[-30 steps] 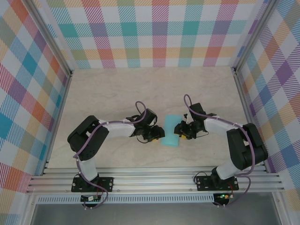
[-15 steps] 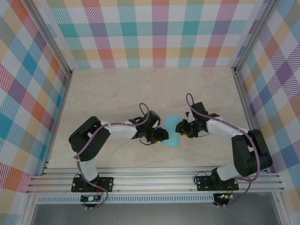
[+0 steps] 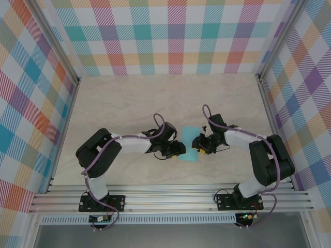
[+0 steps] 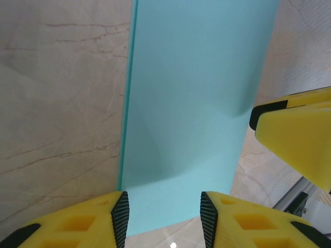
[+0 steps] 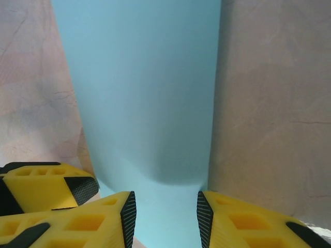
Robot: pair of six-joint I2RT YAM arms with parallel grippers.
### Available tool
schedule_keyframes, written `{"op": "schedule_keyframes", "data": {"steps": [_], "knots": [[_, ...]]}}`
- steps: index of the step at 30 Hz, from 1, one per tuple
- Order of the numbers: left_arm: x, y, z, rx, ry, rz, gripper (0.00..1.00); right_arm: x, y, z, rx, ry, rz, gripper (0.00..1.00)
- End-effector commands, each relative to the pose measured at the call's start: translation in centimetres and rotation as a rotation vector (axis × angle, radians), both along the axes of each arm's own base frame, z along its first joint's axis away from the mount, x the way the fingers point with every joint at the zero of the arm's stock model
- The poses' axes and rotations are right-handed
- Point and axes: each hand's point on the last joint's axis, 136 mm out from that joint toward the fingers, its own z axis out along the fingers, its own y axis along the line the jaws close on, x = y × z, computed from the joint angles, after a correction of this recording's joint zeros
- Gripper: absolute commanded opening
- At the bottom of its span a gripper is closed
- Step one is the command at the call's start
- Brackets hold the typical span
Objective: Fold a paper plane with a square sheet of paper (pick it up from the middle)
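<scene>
2 grippers meet over the sheet of paper (image 3: 188, 134), which lies on the pale marbled table (image 3: 129, 103) a little below the middle of the top view. It shows there as a light-blue oblong running toward the top of the frame. I see the left gripper (image 3: 180, 150) at the sheet's lower left edge and the right gripper (image 3: 195, 143) at its right edge, the 2 nearly facing each other.

In the left wrist view, the yellow fingers (image 4: 77, 227) stand partly open at the bottom of the frame, with the sheet's near end lying between them. A finger of the right gripper enters at the right edge. In the right wrist view, the fingers (image 5: 248, 222) are likewise partly open astride the sheet's end, with a finger of the left gripper at lower left. In both wrist views the paper lies between the pads without being pinched. I cannot tell whether any fingertip presses down on it.
</scene>
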Motion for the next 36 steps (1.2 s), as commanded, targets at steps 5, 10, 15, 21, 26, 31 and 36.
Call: {"op": "schedule_keyframes", "data": {"steps": [5, 10, 15, 21, 26, 31, 36], "knots": [[-0.1, 0.3, 0.3, 0.027, -0.019, -0.002, 0.46, -0.7, -0.3, -0.7, -0.022, 0.011, 0.011, 0.39], [-0.1, 0.3, 0.2, 0.028, -0.015, -0.003, 0.48, -0.7, -0.4, -1.1, -0.024, 0.015, 0.009, 0.38], [-0.2, 0.1, 0.2, 0.019, -0.009, -0.01, 0.49, -0.7, -0.2, -1.1, -0.016, 0.018, 0.01, 0.37], [-0.2, -0.1, 0.1, 0.01, -0.002, -0.012, 0.49, -0.7, -0.3, -1.3, -0.026, 0.019, 0.009, 0.37], [-0.3, -0.3, 0.0, 0.002, 0.003, -0.019, 0.49, -0.8, -0.5, -1.6, -0.034, 0.024, 0.005, 0.36], [-0.2, 0.1, -0.1, 0.022, -0.004, -0.012, 0.49, -0.5, -0.5, -0.2, -0.023, -0.014, -0.003, 0.38], [-0.2, 0.3, -0.1, 0.034, -0.009, -0.011, 0.5, 0.0, 0.1, 1.3, 0.015, -0.05, 0.0, 0.38]]}}
